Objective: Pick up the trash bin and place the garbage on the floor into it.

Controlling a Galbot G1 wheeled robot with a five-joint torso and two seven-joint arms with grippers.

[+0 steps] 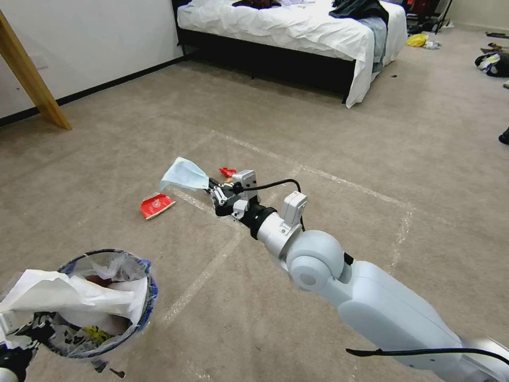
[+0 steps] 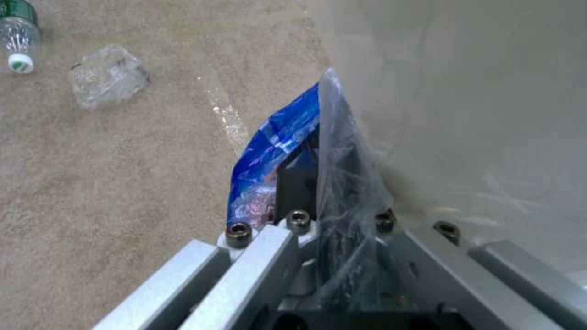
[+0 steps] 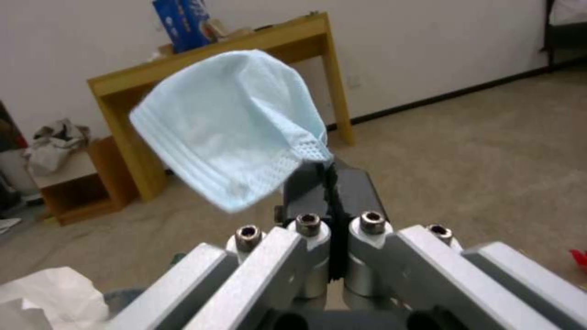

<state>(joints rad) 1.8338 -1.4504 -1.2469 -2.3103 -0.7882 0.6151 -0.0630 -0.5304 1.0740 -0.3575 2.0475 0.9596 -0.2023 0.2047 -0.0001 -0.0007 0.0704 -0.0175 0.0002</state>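
The trash bin [image 1: 108, 302] hangs at the lower left of the head view, a small round bucket with a crinkled clear liner, stuffed with white paper [image 1: 58, 292]. My left gripper [image 2: 312, 178] is shut on its rim and liner [image 2: 348, 183]. My right arm reaches forward over the floor [image 1: 328, 132]. Its gripper [image 1: 213, 187] is shut on one edge of a light blue mask [image 1: 183, 175], held in the air above the carpet; the mask [image 3: 232, 128] droops from the closed fingers [image 3: 309, 188]. On the carpet lie a flat red wrapper [image 1: 156, 205] and a small red scrap [image 1: 228, 171].
A bed [image 1: 297, 32] with white sheets stands at the back, and a slanted wooden leg [image 1: 32, 79] is at the left wall. A small bottle [image 2: 18, 36] and crumpled clear plastic [image 2: 107, 75] lie on the carpet. A wooden table [image 3: 220, 68] stands by the wall.
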